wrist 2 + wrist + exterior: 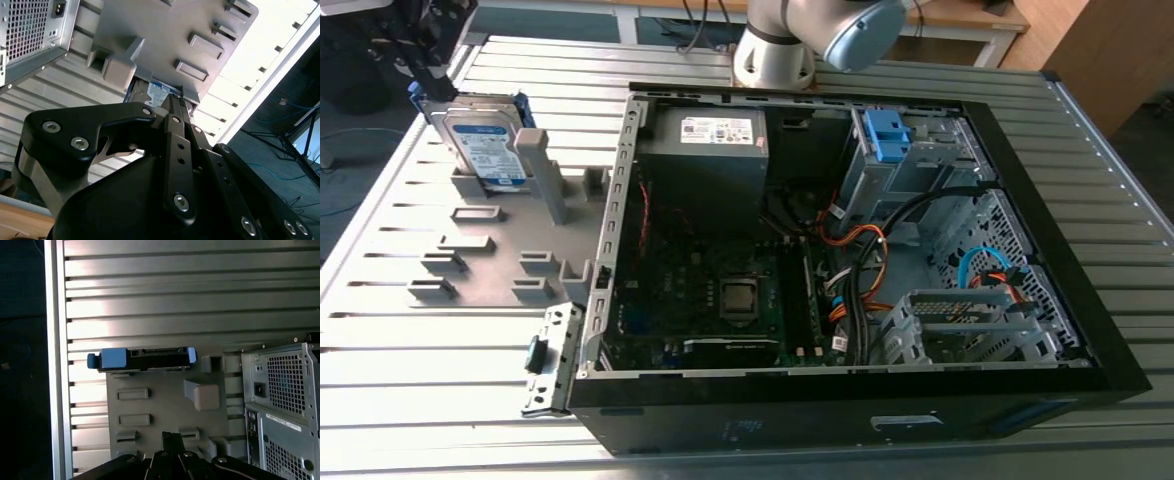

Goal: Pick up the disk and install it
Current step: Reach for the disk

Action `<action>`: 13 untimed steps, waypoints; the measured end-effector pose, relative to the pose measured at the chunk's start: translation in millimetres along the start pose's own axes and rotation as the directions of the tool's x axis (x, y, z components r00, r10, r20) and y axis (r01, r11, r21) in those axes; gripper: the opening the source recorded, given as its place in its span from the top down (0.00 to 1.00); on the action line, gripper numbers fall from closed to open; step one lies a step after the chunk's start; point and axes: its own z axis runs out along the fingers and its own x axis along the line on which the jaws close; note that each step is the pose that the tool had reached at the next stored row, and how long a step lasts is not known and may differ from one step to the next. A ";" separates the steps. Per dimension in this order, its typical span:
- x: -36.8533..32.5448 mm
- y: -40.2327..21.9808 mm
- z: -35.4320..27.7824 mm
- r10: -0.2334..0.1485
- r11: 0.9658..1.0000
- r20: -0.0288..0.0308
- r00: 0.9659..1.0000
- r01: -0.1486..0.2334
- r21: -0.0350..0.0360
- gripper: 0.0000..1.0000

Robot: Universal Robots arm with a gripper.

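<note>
Disk (483,145) upright in grey holder (480,265), claw (176,106) near

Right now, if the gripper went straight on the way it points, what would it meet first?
Most likely the slotted base of the grey holder, in front of the disk standing on edge; depth is hard to judge.

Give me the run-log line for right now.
disk: upright in grey holder | pincer: by disk's top, contact unclear | computer case: open
</note>
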 end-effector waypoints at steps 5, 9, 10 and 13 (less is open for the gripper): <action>12.6 14.9 8.9 0.000 1.000 0.001 1.000 0.000 0.005 0.89; 21.8 23.7 15.6 -0.001 1.000 0.001 1.000 0.001 0.010 0.89; 22.8 25.8 17.4 -0.001 1.000 0.001 1.000 0.001 0.011 0.89; 23.7 30.9 23.1 -0.005 1.000 0.001 1.000 0.005 0.011 0.89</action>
